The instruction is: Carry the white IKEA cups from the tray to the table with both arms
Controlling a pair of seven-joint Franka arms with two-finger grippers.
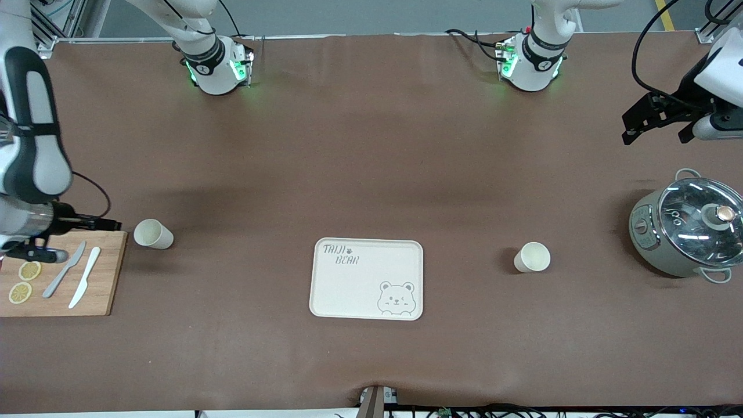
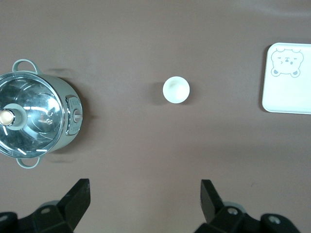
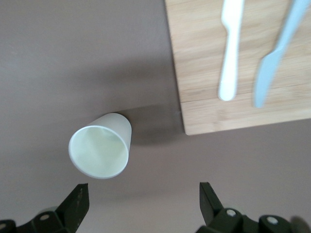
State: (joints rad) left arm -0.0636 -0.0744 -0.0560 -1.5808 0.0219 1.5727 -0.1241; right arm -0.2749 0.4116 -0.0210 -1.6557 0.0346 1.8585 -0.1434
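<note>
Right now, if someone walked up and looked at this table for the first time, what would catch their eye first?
Probably the cream bear tray at the table's middle, with one white cup beside it toward the left arm's end and another white cup next to the wooden cutting board. Next, the grey-green glass-lidded pot at the left arm's end. The left gripper and right gripper hover open, holding nothing.

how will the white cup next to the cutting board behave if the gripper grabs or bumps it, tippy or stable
The white cup beside the cutting board stands upright and looks empty in the right wrist view, so it is probably light and would slide or tip if bumped. Its plain tapered wall has no handle and may slip upward in a loose pinch. The right gripper is open above it.
</note>
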